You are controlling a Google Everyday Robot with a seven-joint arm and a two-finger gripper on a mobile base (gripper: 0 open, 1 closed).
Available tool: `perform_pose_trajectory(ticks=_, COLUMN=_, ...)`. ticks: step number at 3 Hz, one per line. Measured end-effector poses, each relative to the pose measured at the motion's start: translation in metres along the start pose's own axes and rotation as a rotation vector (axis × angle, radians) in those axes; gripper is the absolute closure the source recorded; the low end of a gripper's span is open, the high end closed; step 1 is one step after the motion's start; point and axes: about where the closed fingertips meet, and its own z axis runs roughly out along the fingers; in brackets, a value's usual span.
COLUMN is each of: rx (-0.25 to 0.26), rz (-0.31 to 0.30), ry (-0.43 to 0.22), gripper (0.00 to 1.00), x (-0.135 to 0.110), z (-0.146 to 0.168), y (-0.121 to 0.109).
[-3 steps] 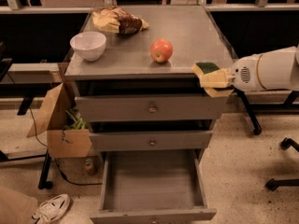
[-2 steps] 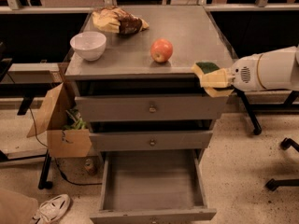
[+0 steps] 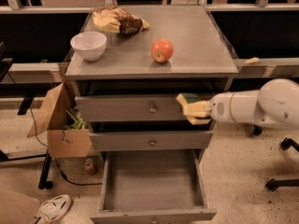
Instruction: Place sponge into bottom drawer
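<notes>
one small sponge [image 3: 189, 102], likely soft, light and best pinched across its middle, hangs clamped in the gripper [image 3: 198, 111] just below the front right corner of the worktop [image 3: 196, 41], above the right side of the open bottom drawer [image 3: 154, 215].

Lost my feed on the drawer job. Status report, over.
Gripper shut on sponge, in front of top drawer, right end. Bottom drawer pulled open, below and left. Nothing seen between them.
</notes>
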Motion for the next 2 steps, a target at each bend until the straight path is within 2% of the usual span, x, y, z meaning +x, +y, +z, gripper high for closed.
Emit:
perform_pose_trajectory(ticks=1, rx=-0.06, rz=0.11, ry=0.062, gripper=1.0, x=0.084, z=0.084, y=-0.011)
perform_pose_trajectory(ticks=2, rx=-0.087, rz=0.235, ry=0.159, gripper=1.0, x=0.169, z=0.167, y=-0.024)
